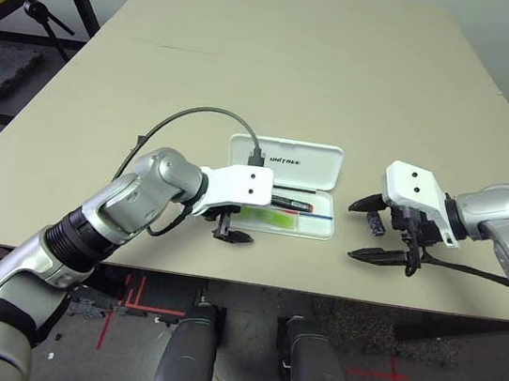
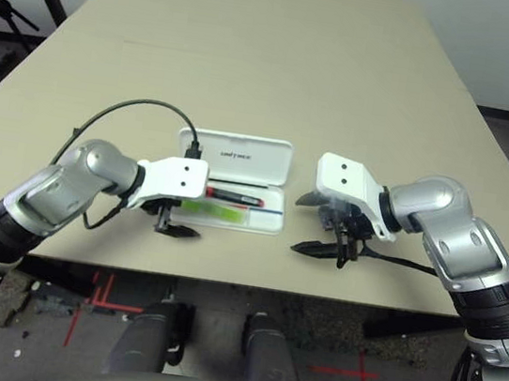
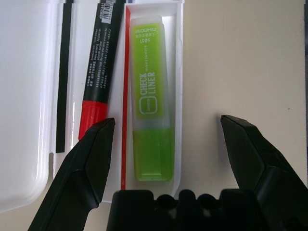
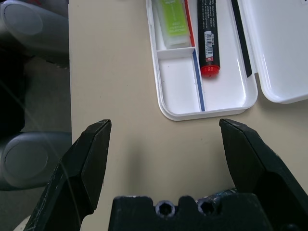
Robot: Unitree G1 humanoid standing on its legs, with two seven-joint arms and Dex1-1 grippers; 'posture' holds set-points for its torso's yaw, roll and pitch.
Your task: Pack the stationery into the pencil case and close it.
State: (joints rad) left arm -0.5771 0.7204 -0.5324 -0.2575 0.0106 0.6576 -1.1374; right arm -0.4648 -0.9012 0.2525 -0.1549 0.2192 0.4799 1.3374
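The pencil case (image 1: 281,187) lies open on the tabletop (image 1: 301,64), highlighter (image 3: 151,96) and red marker (image 3: 98,72) already inside; both grippers' jaws are released and empty, flanking it, the right one probably to pick up the small dark object still on the table.

Both silver forearms reach inward over the table from the picture's lower corners, wrists bent so that each white wrist housing faces the other. The left gripper (image 1: 232,235) points downward and toward the right, its two black fingers (image 3: 91,159) spread wide with nothing between them. The right gripper (image 1: 383,232) points downward and toward the left, its fingers (image 4: 86,168) likewise spread wide and empty, well apart from the left one.
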